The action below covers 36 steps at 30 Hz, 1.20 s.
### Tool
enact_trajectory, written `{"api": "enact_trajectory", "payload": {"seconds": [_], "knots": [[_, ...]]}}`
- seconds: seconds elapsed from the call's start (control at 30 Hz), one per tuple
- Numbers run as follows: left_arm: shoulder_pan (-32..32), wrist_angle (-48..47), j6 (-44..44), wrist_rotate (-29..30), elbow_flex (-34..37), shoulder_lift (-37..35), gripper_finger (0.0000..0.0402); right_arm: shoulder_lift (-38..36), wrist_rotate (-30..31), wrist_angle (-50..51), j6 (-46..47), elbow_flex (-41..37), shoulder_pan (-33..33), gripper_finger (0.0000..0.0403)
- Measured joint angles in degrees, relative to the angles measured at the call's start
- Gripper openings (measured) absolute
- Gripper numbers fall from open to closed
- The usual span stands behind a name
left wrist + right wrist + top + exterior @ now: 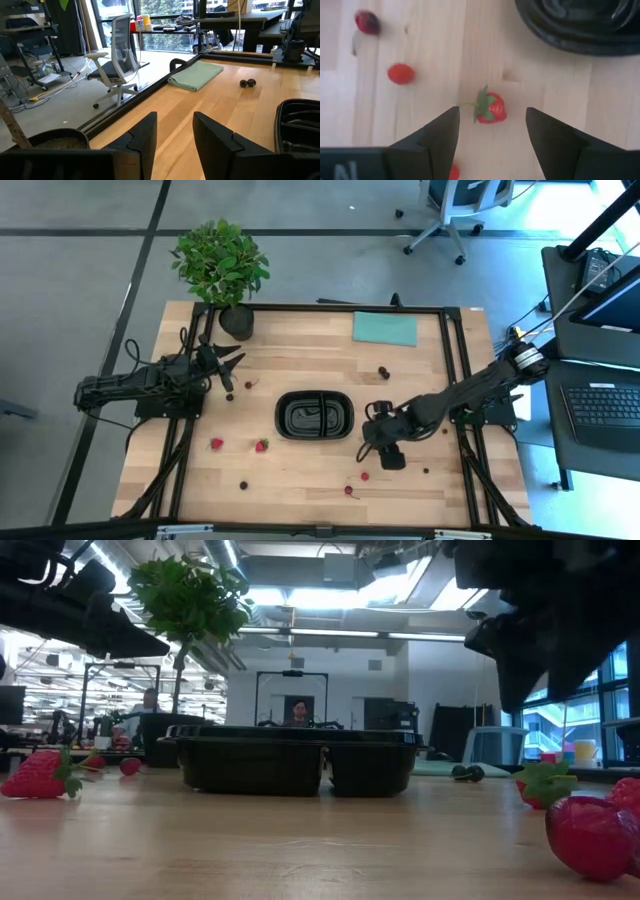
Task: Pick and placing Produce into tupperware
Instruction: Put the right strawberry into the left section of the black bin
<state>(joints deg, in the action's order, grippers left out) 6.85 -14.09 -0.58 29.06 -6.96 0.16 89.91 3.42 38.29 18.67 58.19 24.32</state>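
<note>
The black two-compartment tray [313, 415] sits mid-table. Tiny strawberries [261, 445] and dark berries [383, 372] lie scattered on the wood around it. My right gripper [385, 448] hangs just right of the tray, pointing down, open. In the right wrist view its fingers [491, 125] stand on either side of a strawberry with a green top [491, 108], which lies on the table untouched. My left gripper [235, 363] waits open near the table's left far side, beside the plant pot; its fingers [175, 120] hold nothing.
A potted plant [222, 265] stands at the far left corner and a teal cloth [385, 329] lies flat at the far edge. More fruit lies near the near edge [349, 490], and a small red piece [400, 73] sits close to my right gripper. The black frame rails [450, 360] border the table.
</note>
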Motion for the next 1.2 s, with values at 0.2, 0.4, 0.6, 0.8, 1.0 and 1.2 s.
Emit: {"api": "enact_trajectory", "payload": {"seconds": [0.2,0.4,0.6,0.8,1.0,1.2], "knots": [[-0.01,-0.02,0.0,0.0,0.0,0.0,0.012,1.72,0.14,-0.13,-1.14,-1.23,0.0,0.023],[0.0,0.0,-0.02,0.0,-0.02,0.0,0.012,5.25,0.18,-0.69,-6.54,-1.27,0.0,0.023],[-0.02,-0.02,0.0,0.0,-0.02,0.0,0.012,8.37,0.18,-0.94,-12.48,-1.27,0.0,0.023],[0.0,-0.02,0.0,0.0,0.0,-0.01,0.012,9.86,0.17,-2.69,-14.73,-1.29,-0.02,0.023],[0.0,-0.02,0.0,0.0,-0.02,-0.02,0.012,11.33,0.15,-5.53,-17.76,-1.29,-0.02,0.023],[-0.02,-0.04,-0.02,0.01,-0.01,-0.01,0.012,12.56,-0.1,-5.73,-17.44,-1.2,-0.02,0.0227]]}}
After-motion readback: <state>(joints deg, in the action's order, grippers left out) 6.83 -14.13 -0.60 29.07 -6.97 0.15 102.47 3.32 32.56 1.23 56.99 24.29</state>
